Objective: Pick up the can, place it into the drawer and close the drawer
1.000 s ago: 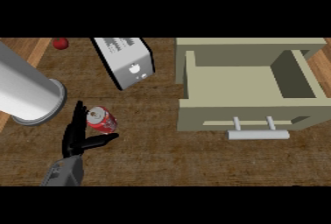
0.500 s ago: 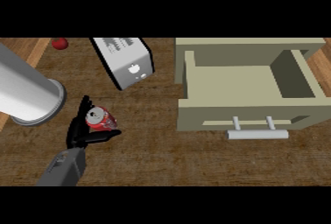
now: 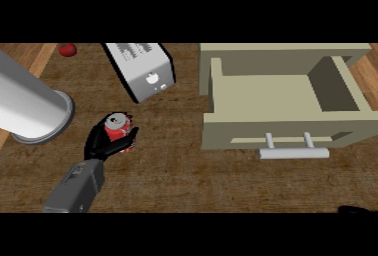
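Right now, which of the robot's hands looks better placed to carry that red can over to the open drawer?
The left hand: its fingers already curl round the can. The right hand barely shows at the lower right edge, though it sits nearer the drawer.

Can now upright in left hand

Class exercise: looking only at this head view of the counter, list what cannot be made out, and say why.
- The can: its label is partly covered by the left hand.
- The right hand: only a dark sliver at the lower right edge; its fingers are cut off.
- The drawer: its depth under the cabinet is hidden.
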### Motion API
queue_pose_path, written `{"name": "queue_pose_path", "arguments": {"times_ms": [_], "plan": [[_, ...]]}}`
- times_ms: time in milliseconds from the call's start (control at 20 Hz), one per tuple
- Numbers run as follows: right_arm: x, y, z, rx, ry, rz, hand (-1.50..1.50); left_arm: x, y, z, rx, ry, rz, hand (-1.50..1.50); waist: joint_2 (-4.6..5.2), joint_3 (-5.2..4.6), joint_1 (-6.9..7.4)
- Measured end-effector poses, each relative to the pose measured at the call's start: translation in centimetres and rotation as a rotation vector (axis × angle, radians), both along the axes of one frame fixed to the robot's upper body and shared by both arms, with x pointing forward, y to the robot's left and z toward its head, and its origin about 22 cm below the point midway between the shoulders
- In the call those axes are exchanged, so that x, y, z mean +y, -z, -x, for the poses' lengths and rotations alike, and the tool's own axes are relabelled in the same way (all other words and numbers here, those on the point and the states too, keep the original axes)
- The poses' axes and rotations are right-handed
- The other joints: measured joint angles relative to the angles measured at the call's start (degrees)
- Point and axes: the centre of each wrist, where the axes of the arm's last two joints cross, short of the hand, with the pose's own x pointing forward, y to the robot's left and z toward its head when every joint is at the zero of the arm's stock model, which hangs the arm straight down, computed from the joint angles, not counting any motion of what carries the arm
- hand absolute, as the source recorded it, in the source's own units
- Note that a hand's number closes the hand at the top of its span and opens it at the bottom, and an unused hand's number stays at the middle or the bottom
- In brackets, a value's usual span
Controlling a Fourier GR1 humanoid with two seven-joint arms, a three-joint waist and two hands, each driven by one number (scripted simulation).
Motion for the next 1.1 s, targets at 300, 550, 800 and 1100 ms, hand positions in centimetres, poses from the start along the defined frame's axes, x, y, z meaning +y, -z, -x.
{"name": "queue_pose_path", "arguments": {"times_ms": [300,550,800,1100], "plan": [[0.2,-0.1,-0.2,0.0,0.011,0.004,-1.5,-0.4,-0.5,-0.8,-0.04,0.052,0.03,1.5,-0.04,0.0,0.09],[0.2,0.0,-0.6,-0.011,0.014,0.012,-1.5,-2.7,-0.8,-1.7,-0.073,0.047,0.043,1.5,-0.03,0.01,0.06],[0.0,-0.6,-0.4,-0.013,0.019,0.019,-1.5,-4.8,-2.3,-3.4,-0.102,0.032,0.061,1.5,-0.04,0.02,0.02],[0.3,-0.8,0.0,-0.022,0.038,0.023,-1.5,-7.0,-4.9,-5.4,-0.117,0.089,0.061,1.5,-0.27,0.06,0.55]]}}
